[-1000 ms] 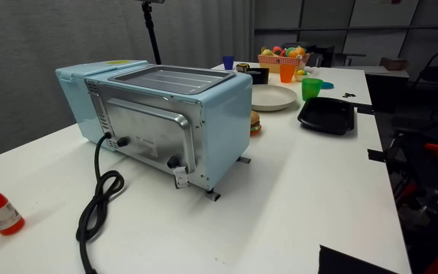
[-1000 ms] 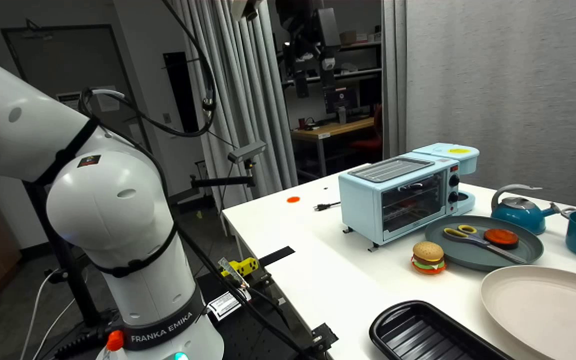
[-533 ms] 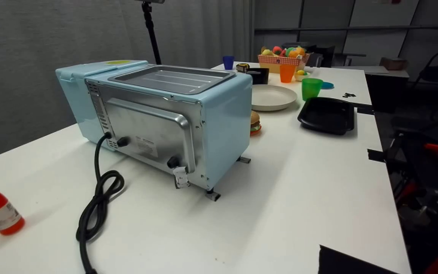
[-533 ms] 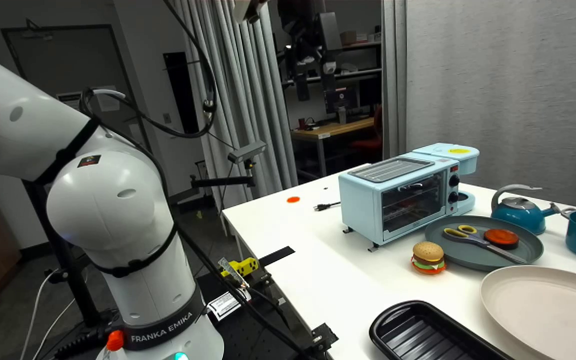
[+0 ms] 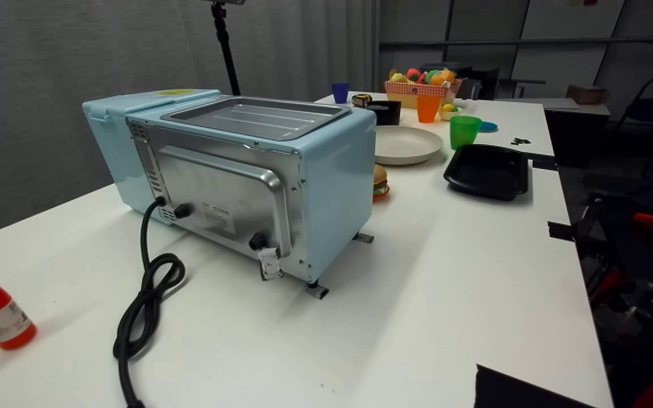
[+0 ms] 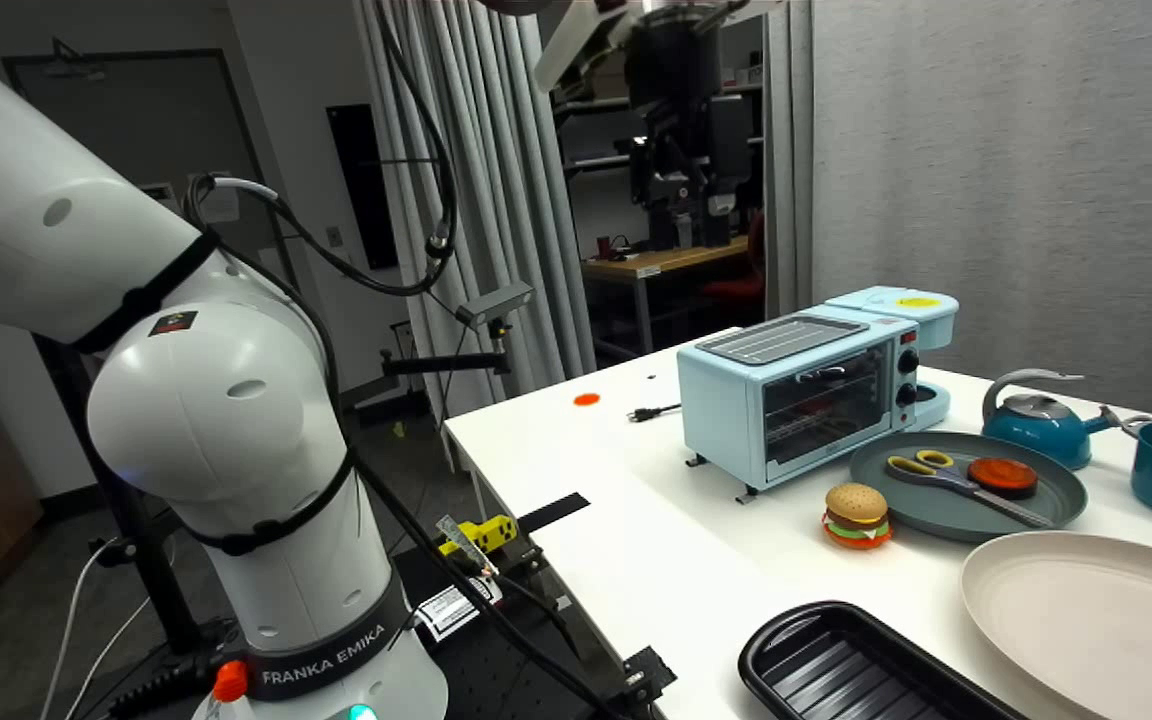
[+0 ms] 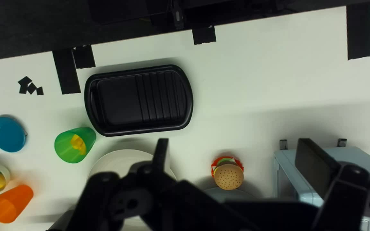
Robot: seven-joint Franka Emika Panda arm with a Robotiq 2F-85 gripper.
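Pincer, mine: wide, above the surface.
Tray, black: just inside the edge nearest me.
Burger: farther in, framed between my fingers in the wrist view.
Oven, pale blue: near the burger.
Plate, dark, bearing scissors.
Kettle, blue: near the far edge.

In an exterior view, a grey curtain is filling the upper right — a door is standing at upper left, and a wooden desk is showing between them.
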